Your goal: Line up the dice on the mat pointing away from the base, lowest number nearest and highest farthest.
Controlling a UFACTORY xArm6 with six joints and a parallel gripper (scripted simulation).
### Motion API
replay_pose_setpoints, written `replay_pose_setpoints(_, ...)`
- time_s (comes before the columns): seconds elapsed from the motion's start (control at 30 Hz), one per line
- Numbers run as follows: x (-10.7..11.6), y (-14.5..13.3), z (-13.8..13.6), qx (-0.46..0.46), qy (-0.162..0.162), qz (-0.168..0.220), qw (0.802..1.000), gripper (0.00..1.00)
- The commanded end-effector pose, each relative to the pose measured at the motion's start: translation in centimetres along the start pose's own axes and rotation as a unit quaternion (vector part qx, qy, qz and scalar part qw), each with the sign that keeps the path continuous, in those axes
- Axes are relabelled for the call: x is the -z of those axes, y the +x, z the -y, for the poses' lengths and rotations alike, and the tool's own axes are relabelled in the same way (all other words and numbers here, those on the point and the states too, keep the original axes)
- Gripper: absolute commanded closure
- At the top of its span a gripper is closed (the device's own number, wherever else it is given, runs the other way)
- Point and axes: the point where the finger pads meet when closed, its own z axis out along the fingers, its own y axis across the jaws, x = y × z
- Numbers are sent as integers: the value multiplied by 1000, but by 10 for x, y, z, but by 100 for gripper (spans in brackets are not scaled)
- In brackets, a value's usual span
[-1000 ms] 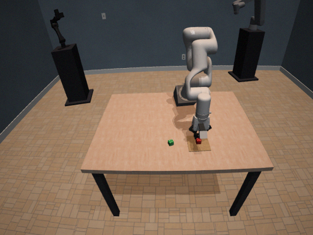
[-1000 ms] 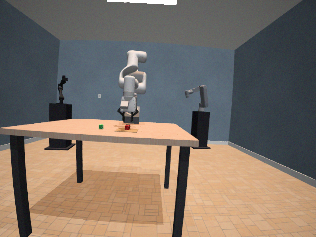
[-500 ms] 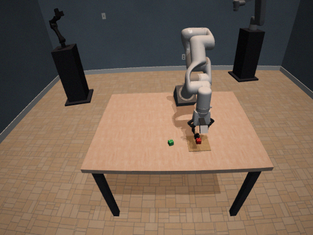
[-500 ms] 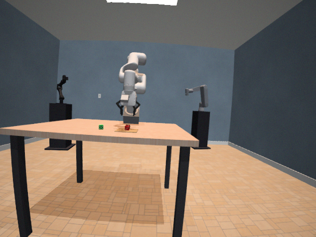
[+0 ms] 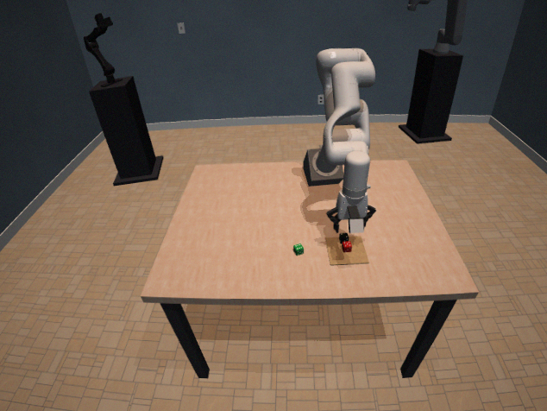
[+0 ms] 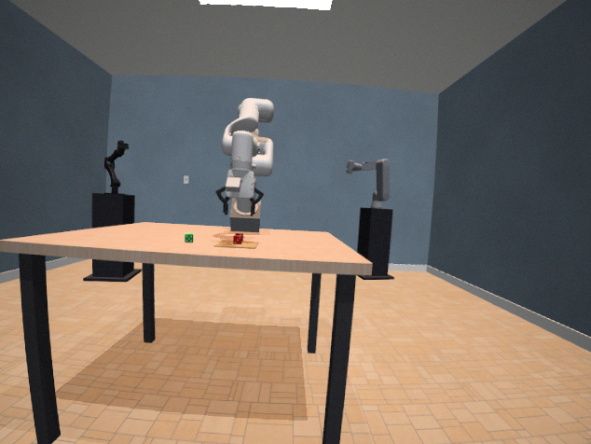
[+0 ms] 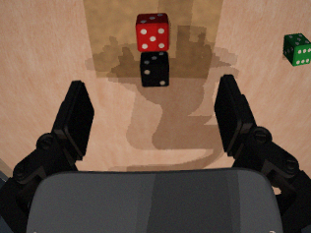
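Note:
A brown mat (image 5: 355,258) (image 6: 249,244) (image 7: 111,0) lies flat on the table, right of its middle. A red die (image 5: 347,246) (image 6: 238,239) (image 7: 152,31) sits on the mat. A black die (image 5: 343,237) (image 7: 155,69) sits right behind it on the base side, at the mat's far edge; the two are close or touching. A green die (image 5: 298,249) (image 6: 188,237) (image 7: 298,48) lies on the bare table left of the mat. My gripper (image 5: 350,229) (image 6: 239,210) (image 7: 152,92) is open and empty. It hangs above the black die, clear of it.
The wooden table (image 5: 242,199) (image 6: 119,239) carries the arm's base (image 5: 324,174) at its far edge. Two black pedestals (image 5: 125,128) (image 5: 432,95) with other arms stand on the floor well away from the table.

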Motion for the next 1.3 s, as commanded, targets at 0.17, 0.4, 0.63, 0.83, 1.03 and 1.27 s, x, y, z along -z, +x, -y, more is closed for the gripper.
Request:
replay_pose_setpoints(0.17, 1, 1, 0, 2, 0, -1, 1000, 0)
replay_pose_setpoints(0.4, 1, 1, -2, 18, 0, 0, 1000, 0)
replay_pose_setpoints(0.63, -1, 1, -7, 72, 0, 4, 997, 0)
replay_pose_setpoints(0.83, -2, 1, -11, 122, 0, 8, 992, 0)
replay_pose_setpoints(1.03, -4, 0, -21, 224, 3, 15, 974, 0)
replay_pose_setpoints(1.27, -5, 0, -30, 309, 6, 19, 951, 0)
